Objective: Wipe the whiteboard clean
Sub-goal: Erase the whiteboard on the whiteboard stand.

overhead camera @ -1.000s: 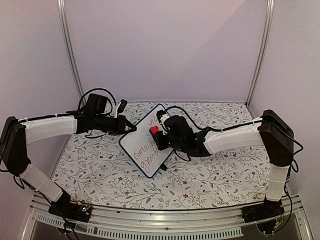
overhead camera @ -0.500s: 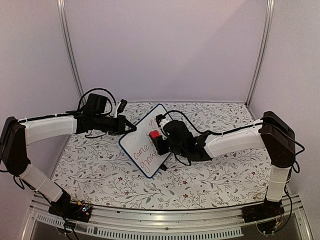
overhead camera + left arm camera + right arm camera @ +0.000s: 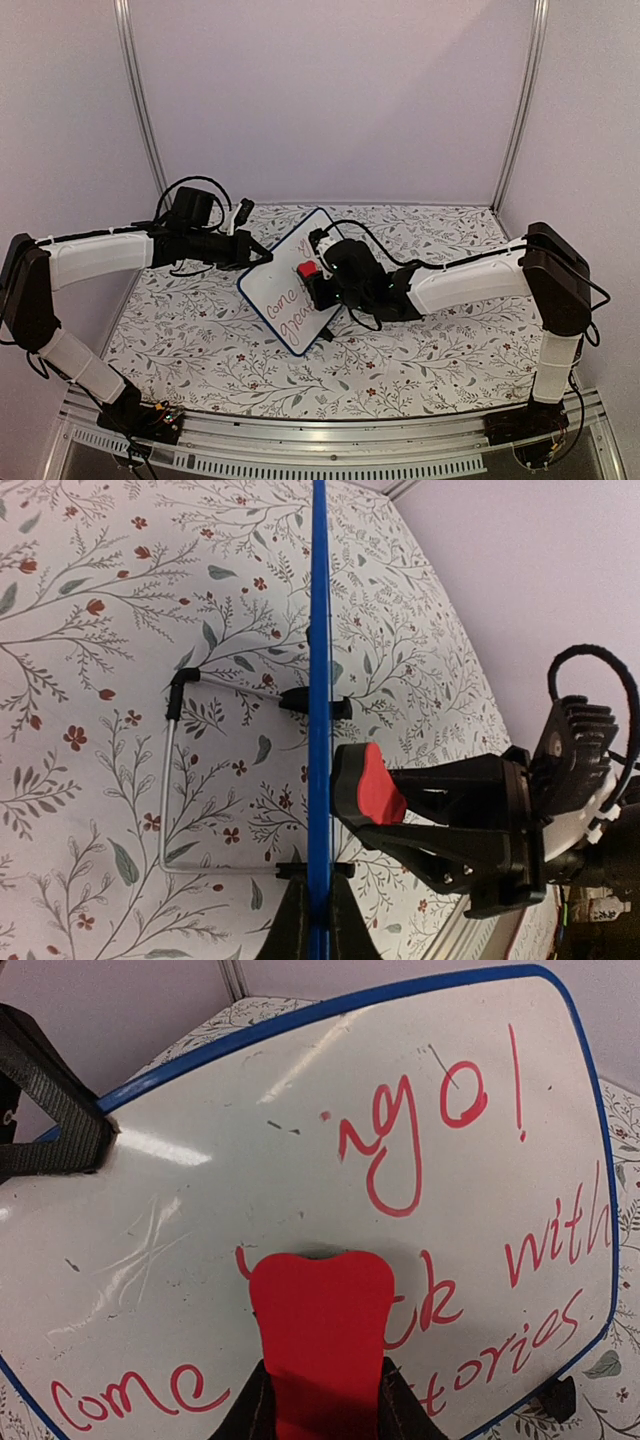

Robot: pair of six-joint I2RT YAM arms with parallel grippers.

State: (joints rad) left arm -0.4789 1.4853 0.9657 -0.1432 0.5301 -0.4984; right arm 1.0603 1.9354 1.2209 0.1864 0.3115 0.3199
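Board braced, eraser on the writing.
L gripper [image 3: 318,912] clamped on whiteboard [image 3: 285,300] rim, prob. to steady it; R gripper [image 3: 320,1410] pinches red eraser [image 3: 320,1325] against red lettering [image 3: 440,1130].

Plain pale lilac walls [image 3: 330,100] on three sides, softly and evenly lit. Two slim metal posts [image 3: 140,110] up the back corners. Down below, desk [image 3: 430,360] patterned with grey leaves and small red flowers. Slotted aluminium rail [image 3: 330,438] along the near edge.
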